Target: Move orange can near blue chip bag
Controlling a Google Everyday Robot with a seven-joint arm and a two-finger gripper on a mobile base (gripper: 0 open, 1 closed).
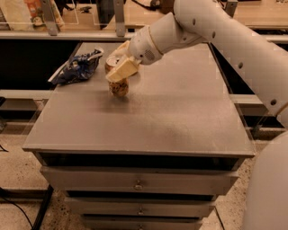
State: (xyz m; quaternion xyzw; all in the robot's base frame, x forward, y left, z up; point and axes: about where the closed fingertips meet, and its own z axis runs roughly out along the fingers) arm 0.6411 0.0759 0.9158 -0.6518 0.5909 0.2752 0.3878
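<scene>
The grey counter spreads out nearest. Toward its far left the orange can stands upright, its upper part pinched by the tan fingers of the gripper. The white arm slants down to it from the right. The blue chip bag lies just beyond-left, near but apart.

The place looked like a robotics lab or workroom rather than a home. A white robot arm reached over a plain grey metal cabinet with handled drawers, standing on a speckled hard floor. Long tan workbenches ran behind it. The gripper sat over the cabinet's far left part, clasping the orange can.
</scene>
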